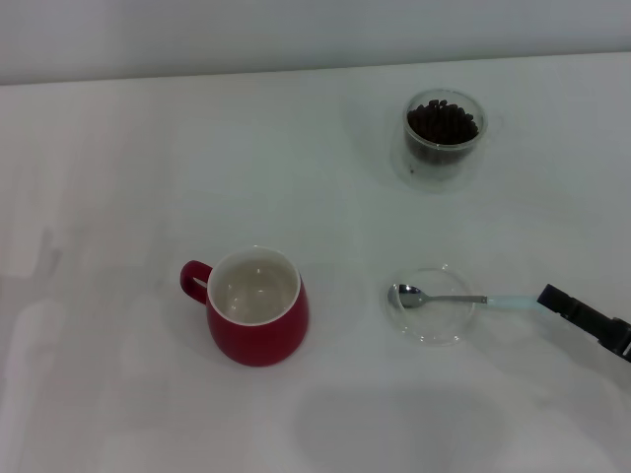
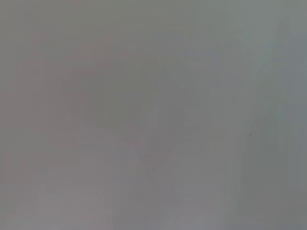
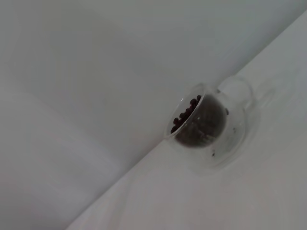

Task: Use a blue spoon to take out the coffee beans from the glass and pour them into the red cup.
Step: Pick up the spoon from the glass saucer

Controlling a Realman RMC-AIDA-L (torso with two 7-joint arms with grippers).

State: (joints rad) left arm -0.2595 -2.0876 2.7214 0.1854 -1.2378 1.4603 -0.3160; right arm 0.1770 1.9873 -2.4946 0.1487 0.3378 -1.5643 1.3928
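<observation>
The red cup (image 1: 258,317) stands upright at the front middle of the white table, white inside, its loop handle to the left. The glass (image 1: 444,133) with the coffee beans (image 1: 443,121) stands at the back right; it also shows in the right wrist view (image 3: 208,129), with the beans (image 3: 189,112) dark inside it. The blue spoon (image 1: 463,299) lies with its metal bowl in a flat glass saucer (image 1: 434,330), its pale blue handle pointing right. My right gripper (image 1: 548,295) is at the end of that handle, low over the table. My left gripper is out of view.
The white table (image 1: 128,177) meets a pale wall at the back. The left wrist view shows only a plain grey blur. The saucer lies between the red cup and my right gripper.
</observation>
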